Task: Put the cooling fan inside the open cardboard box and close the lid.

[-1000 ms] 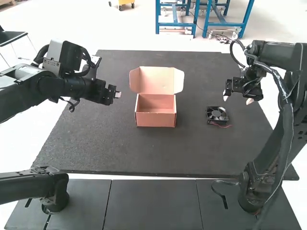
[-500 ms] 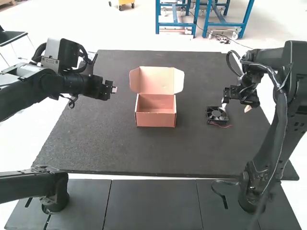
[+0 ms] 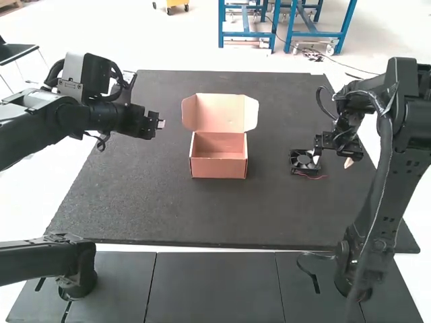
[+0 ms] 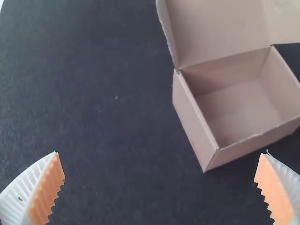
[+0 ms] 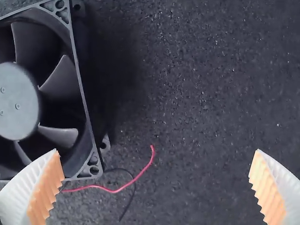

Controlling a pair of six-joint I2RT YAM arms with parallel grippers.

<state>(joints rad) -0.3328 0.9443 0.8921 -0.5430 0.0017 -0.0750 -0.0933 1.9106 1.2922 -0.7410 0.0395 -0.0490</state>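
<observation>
Cooling fan [image 5: 33, 93] partly cropped, just beside released right tool [image 5: 157, 187]; left tool [image 4: 154, 187] likewise released.

light: bright, even | shadow: soft dark patch beside cooling fan [image 5: 42, 93]

At frame centre the cardboard box [image 3: 218, 161] is open upward, its lid [image 3: 219, 112] upright behind it. Bare tabletop [image 3: 269, 202] lies between it and the cooling fan [image 3: 303, 161] at right.
</observation>
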